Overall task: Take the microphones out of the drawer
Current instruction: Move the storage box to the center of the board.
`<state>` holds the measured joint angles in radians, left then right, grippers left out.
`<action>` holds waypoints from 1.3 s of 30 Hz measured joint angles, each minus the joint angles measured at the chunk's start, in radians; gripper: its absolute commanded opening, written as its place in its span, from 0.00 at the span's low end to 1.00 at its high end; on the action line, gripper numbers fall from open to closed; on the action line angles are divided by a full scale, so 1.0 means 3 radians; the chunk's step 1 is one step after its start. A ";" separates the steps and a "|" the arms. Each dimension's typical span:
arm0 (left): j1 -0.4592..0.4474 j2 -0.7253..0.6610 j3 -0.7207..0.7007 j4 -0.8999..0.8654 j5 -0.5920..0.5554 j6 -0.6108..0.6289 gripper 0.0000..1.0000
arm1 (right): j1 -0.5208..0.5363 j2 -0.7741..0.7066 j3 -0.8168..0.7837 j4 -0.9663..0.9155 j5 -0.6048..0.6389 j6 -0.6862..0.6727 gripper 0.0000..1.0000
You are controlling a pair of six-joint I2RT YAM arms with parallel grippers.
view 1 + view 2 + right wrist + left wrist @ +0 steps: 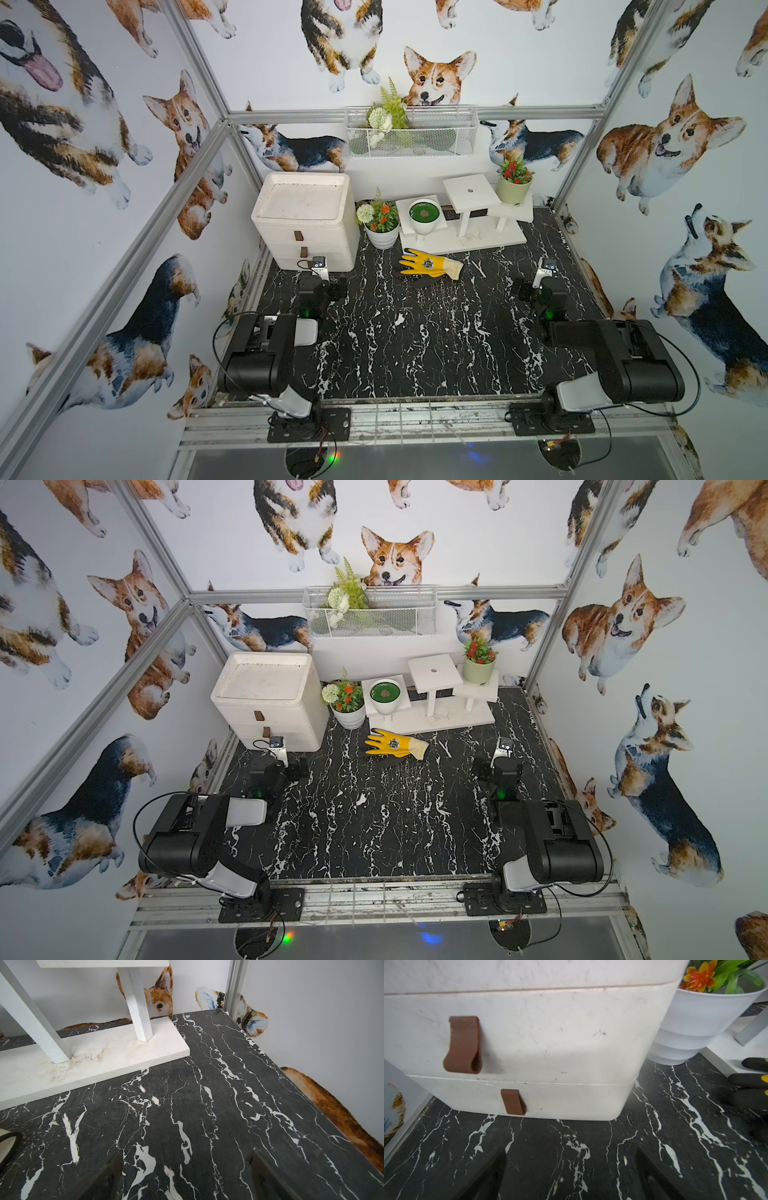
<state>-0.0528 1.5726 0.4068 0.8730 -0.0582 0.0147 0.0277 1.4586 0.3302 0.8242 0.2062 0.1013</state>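
Note:
The white drawer unit point(305, 220) point(266, 700) stands at the back left of the black marble table. Its drawers are pushed in, so the microphone is hidden. In the left wrist view the unit's front point(550, 1032) fills the frame, with an upper brown loop handle point(464, 1045) and a lower one point(513, 1102). My left gripper point(324, 284) point(571, 1165) is low over the table just in front of the bottom drawer, open and holding nothing. My right gripper point(540, 286) point(186, 1167) sits over bare marble at the right side, also open and holding nothing.
A yellow glove point(430, 264) lies mid-table. Beside the drawer unit is a white flower pot point(380, 232) point(695, 1022). A white stepped stand point(461, 237) point(93, 1059) carries a green-filled pot point(424, 214) and a red-flower pot point(514, 187). A wire basket point(411, 137) hangs on the back wall.

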 measured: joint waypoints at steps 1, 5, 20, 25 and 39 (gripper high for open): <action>0.0000 0.0000 0.0000 0.0000 0.0000 0.0000 1.00 | -0.0005 -0.0001 0.0000 0.0000 0.0000 0.0000 1.00; 0.0000 0.0000 0.0000 0.0000 0.0000 0.0000 1.00 | -0.0004 -0.0003 -0.0004 0.0000 0.0000 0.0000 1.00; 0.0000 0.0000 -0.0001 0.0000 0.0000 -0.0009 0.81 | -0.0005 -0.0003 -0.0006 0.0000 -0.0001 0.0000 1.00; 0.0000 0.0000 -0.0001 0.0000 0.0000 0.0000 0.86 | -0.0004 -0.0003 -0.0006 0.0000 -0.0001 0.0000 1.00; -0.0004 -0.0477 0.0187 -0.0540 -0.0215 -0.0090 1.00 | -0.0005 -0.0003 -0.0006 0.0000 -0.0001 0.0000 1.00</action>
<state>-0.0540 1.4296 0.4629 0.7109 -0.1226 -0.0124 0.0261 1.4578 0.3283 0.8242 0.2058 0.1013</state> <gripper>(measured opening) 0.999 0.998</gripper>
